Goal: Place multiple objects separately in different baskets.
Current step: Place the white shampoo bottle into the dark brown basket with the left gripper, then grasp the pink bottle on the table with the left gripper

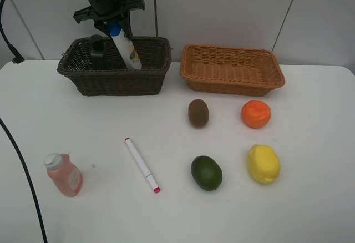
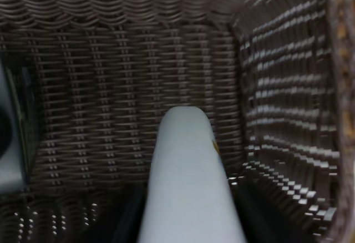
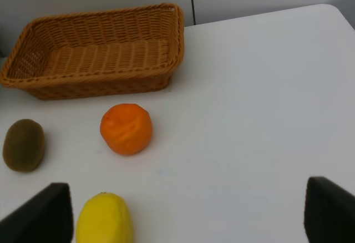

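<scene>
**Tube in the left jaws, tilted into the dark basket**

The white blue-capped tube (image 1: 127,50) was a slim white cylinder with a little yellow printing on its side and a bright blue cap at the top. It leaned at a slant with the cap end up, and its lower end was sunk below the rim of the dark brown basket (image 1: 113,83). The left gripper (image 1: 115,25) had its jaws partly closed on the tube near the cap. Whether the lower end touched the woven floor could not be told. In the left wrist view the pale body ran down towards the brown weave.

The right gripper (image 3: 188,192) held nothing, and its two dark fingers stood wide apart above the white table (image 1: 310,209).

There were two baskets side by side at the back, the dark one and a shallower light orange-tan basket (image 1: 233,84).

There were four toiletry and stationery items:
- The held tube.
- One black bottle (image 1: 97,52), upright inside the dark basket beside the tube.
- One pink bottle (image 1: 64,175) with a white cap, near the front left of the table.
- One white pink-tipped marker (image 1: 141,165), lying diagonally.

There were four fruits, all on the table in front of the tan basket:
- One brown kiwi (image 1: 198,113).
- One orange (image 1: 255,114).
- One yellow lemon (image 1: 263,163).
- One dark green avocado-like fruit (image 1: 206,172).
</scene>
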Motion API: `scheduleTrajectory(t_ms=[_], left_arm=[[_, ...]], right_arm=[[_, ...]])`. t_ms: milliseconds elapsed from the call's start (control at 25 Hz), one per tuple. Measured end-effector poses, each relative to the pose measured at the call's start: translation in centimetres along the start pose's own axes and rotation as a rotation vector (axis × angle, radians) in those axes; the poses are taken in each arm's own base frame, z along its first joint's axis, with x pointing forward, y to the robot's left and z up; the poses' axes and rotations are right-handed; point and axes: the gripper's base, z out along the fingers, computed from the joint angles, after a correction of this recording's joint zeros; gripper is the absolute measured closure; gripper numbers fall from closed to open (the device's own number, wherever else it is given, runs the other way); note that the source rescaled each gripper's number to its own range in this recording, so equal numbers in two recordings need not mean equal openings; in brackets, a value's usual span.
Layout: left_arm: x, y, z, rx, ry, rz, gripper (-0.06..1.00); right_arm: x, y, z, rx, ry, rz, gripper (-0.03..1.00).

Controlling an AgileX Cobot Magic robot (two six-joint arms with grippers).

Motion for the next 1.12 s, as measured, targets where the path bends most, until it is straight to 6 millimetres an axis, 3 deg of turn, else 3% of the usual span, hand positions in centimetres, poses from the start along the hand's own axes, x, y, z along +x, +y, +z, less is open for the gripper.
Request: scheduleTrajectory(t_ms=[120, 160, 280, 360, 400, 640, 880, 1120], left_arm=[[0.1, 0.2, 1.6, -0.002, 0.030, 0.059, 0.61], [0.1, 0.2, 1.9, 0.003, 0.037, 0.074, 0.56], [0.2, 0.1, 2.2, 0.014, 0.045, 0.088, 0.15], [0.2, 0.1, 2.1, 0.021, 0.043, 0.090, 0.00], [0.2, 0.0, 2.1, 0.029, 0.045, 0.089, -0.03], [0.2, -0.7, 0.8, 0.071, 0.026, 0.089, -0.06], [-0.9, -1.8, -4.7, 0.095, -0.128, 0.117, -0.06], [0.2, -2.3, -10.8, 0.111, -0.221, 0.131, -0.06]], right_arm=[[0.0, 0.0, 0.0, 0.000, 0.000, 0.000, 0.00], [0.0, 0.0, 0.0, 0.000, 0.000, 0.000, 0.00], [0.0, 0.0, 0.0, 0.000, 0.000, 0.000, 0.00], [0.0, 0.0, 0.0, 0.000, 0.000, 0.000, 0.00], [0.0, 0.0, 0.0, 0.000, 0.000, 0.000, 0.00], [0.0, 0.0, 0.0, 0.000, 0.000, 0.000, 0.00], [0.0, 0.0, 0.0, 0.000, 0.000, 0.000, 0.00], [0.0, 0.0, 0.0, 0.000, 0.000, 0.000, 0.00]])
